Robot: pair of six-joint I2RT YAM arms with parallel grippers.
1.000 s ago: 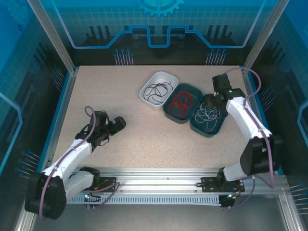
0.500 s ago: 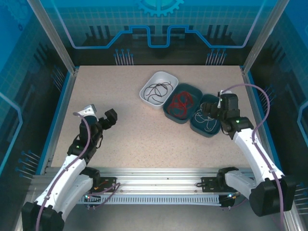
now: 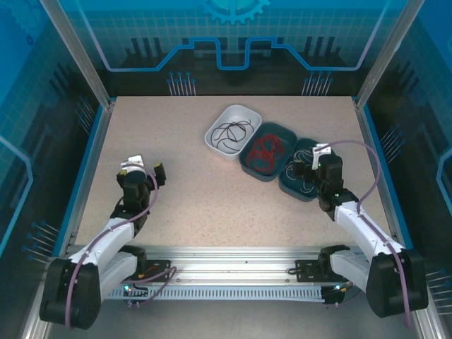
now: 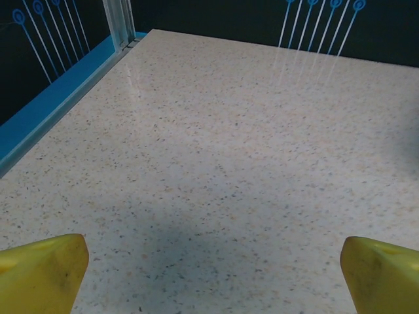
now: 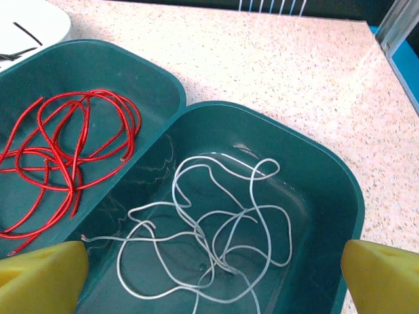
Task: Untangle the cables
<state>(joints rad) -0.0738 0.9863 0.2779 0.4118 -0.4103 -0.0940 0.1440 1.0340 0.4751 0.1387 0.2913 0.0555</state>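
Note:
The cables lie sorted in three trays at the table's back centre. A black cable [image 3: 232, 132] sits in the white tray [image 3: 214, 138]. A red cable [image 3: 265, 150] [image 5: 65, 144] is coiled in the middle teal tray [image 5: 157, 78]. A white cable [image 3: 305, 179] [image 5: 216, 229] loops loosely in the right teal tray [image 5: 340, 190]. My right gripper [image 3: 309, 162] [image 5: 213, 275] hovers open over the near side of that tray, and its yellow fingertips [image 5: 46, 268] hold nothing. My left gripper [image 3: 146, 169] [image 4: 216, 261] is open over bare tabletop at the left.
The speckled table [image 4: 229, 131] has a blue rim [image 4: 59, 104] along its left side and an aluminium post [image 4: 121, 23] at the back left corner. The three trays touch one another in a diagonal row.
The right gripper has stayed over the right teal tray, its jaws opening wide. The left arm has risen and turned to face the far side.

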